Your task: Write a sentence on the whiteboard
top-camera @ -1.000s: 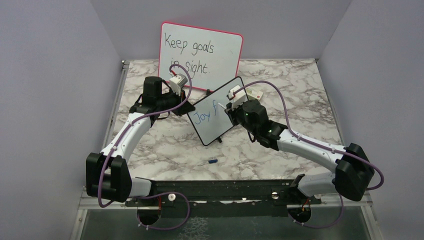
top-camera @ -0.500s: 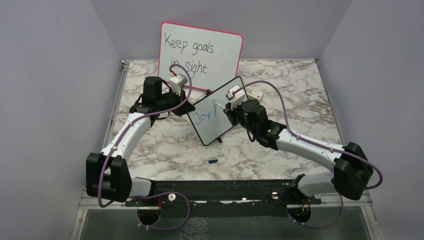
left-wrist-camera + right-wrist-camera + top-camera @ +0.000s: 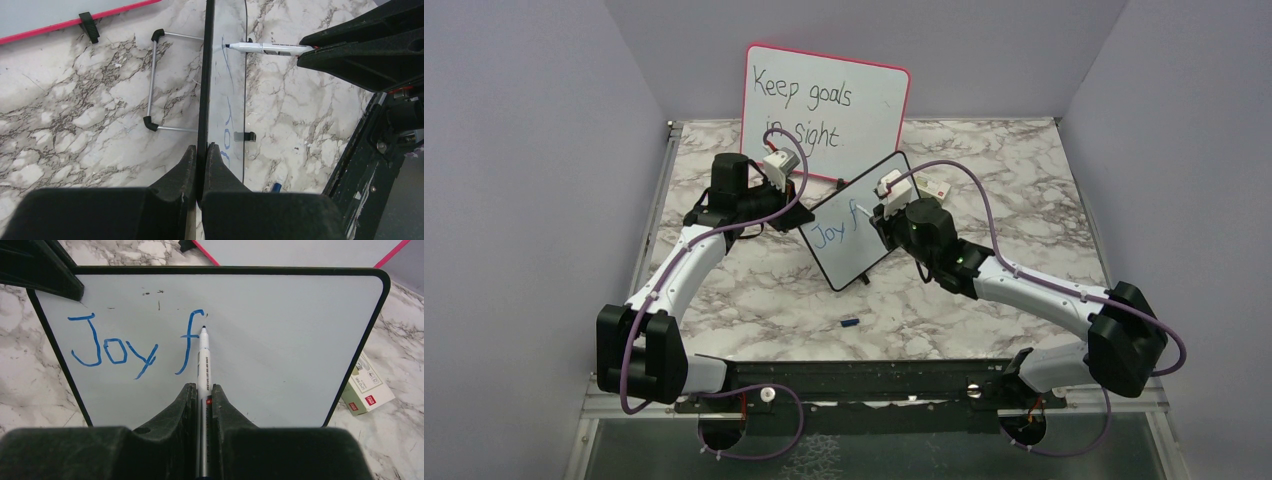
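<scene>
Ink in blue reads "Joy f" across the left half of the whiteboard [image 3: 280,340], and that is as much of the sentence [image 3: 122,347] as we can see. In the top view the black-framed board stands up at the centre of the frame. It is turned on a diagonal on the marble surface [image 3: 994,160], with its written face towards the lower right.

The right claw [image 3: 202,387] comes in from the lower right of the top view. Its two fingers are clamped on a white marker [image 3: 203,360], whose barrel runs up between them in the right wrist view. The dark tip meets the board face just right of the crossbar of the "f", near the middle of the board.

The left claw [image 3: 201,150] reaches in from the left of the top view. In its wrist view we see the board edge-on, running up the middle of the frame. The fingers are pinched on its black frame, one on each side.

Behind the board, at the top centre of the top view, a larger pink-framed whiteboard [image 3: 869,110] stands with black writing, "Keep goals in sight". A small white box [image 3: 934,187] lies on the surface just right of the black-framed board's upper corner. A blue cap [image 3: 848,322] lies alone lower in the frame, well apart from the board. In the left wrist view a wire stand [image 3: 154,80] lies on the marble left of the board, its rods running up to the board's back.
</scene>
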You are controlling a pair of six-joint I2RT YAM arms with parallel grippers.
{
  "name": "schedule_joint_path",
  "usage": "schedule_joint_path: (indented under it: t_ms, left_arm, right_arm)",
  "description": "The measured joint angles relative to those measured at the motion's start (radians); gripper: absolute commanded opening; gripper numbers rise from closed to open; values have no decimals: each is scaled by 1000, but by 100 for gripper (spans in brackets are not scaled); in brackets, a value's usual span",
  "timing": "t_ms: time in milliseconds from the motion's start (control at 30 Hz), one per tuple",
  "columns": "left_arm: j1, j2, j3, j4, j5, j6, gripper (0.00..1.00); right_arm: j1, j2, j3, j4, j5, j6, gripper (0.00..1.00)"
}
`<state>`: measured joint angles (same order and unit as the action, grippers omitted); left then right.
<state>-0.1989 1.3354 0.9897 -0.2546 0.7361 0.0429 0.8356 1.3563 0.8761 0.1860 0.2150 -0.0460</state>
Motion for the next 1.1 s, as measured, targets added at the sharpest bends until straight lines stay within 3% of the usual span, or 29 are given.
schedule_joint_path:
  t_ms: [1100]
  left_arm:
    - [0, 1, 0, 0, 0, 0, 0]
  right_arm:
    - [0, -17, -19, -8, 0, 0, 0]
